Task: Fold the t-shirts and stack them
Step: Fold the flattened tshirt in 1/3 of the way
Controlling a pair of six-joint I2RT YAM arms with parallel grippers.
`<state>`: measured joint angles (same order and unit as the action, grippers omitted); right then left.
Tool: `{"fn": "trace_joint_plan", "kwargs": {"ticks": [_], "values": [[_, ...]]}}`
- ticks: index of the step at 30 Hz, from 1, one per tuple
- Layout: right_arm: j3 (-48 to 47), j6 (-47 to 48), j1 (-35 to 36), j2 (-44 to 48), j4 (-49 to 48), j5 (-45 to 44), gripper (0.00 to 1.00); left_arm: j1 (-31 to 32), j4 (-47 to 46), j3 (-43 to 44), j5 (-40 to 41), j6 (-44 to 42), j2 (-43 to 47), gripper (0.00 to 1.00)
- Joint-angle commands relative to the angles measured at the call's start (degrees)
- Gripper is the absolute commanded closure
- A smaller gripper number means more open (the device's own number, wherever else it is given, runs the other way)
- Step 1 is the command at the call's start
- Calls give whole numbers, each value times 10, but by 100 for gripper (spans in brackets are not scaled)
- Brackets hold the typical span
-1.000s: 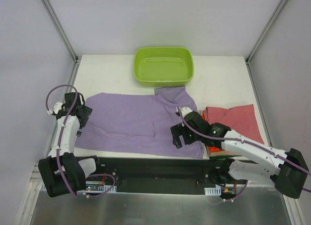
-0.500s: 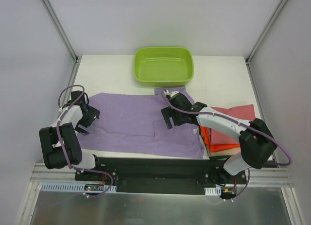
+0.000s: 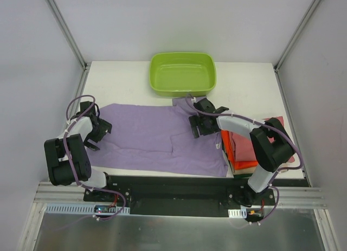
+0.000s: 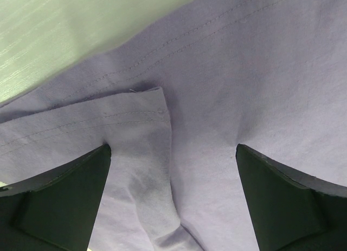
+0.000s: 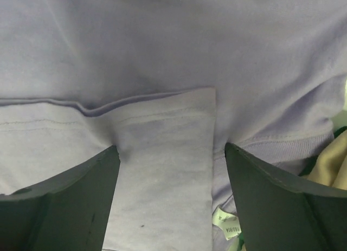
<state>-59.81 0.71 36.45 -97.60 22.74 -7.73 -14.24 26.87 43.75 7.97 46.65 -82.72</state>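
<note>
A large lilac t-shirt [image 3: 146,137] lies spread flat across the table. My left gripper [image 3: 97,129] is open at its left edge. In the left wrist view the gripper [image 4: 173,207] is pressed down on lilac cloth [image 4: 244,72], with a turned-over hem corner [image 4: 135,132] between the fingers. My right gripper [image 3: 199,124] is open on the shirt's upper right part. In the right wrist view the gripper [image 5: 171,202] straddles a folded lilac flap [image 5: 162,169] beside a small label [image 5: 225,221]. A folded rose-red shirt [image 3: 259,142] lies on an orange one [image 3: 230,153] at the right.
A lime-green tub [image 3: 183,73] stands at the back middle, just beyond the lilac shirt's far sleeve. The folded stack sits near the table's right front corner. Grey walls with metal posts close in the table on both sides.
My right gripper has moved from the shirt's front right part toward the far side, up near the far sleeve. My left gripper has shifted slightly at the shirt's left edge.
</note>
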Motion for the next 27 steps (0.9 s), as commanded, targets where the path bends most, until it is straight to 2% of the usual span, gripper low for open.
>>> {"fn": "trace_joint_plan", "kwargs": {"ticks": [1, 3, 6, 12, 17, 21, 27], "values": [[-26, -6, -4, -14, -5, -15, 22, 1, -11, -7, 1, -7, -17, 1], [-22, -6, -3, -9, -6, -19, 24, 1, -12, -8, 0, -6, -19, 1], [-15, -22, -4, 1, -10, -22, 34, 1, -11, -6, 0, -6, -21, 1], [-12, -36, -4, 7, -3, -41, 72, 1, -12, -9, 10, -6, -14, 1], [-8, -41, -3, 19, 3, -54, 83, 1, -12, -8, 9, -8, -15, 1], [-5, -37, -4, 35, 7, -76, 99, 1, -12, -8, 10, -8, -14, 1], [9, -29, -4, 56, -5, -111, 99, 0, -12, -8, 14, -6, -16, 1]]}}
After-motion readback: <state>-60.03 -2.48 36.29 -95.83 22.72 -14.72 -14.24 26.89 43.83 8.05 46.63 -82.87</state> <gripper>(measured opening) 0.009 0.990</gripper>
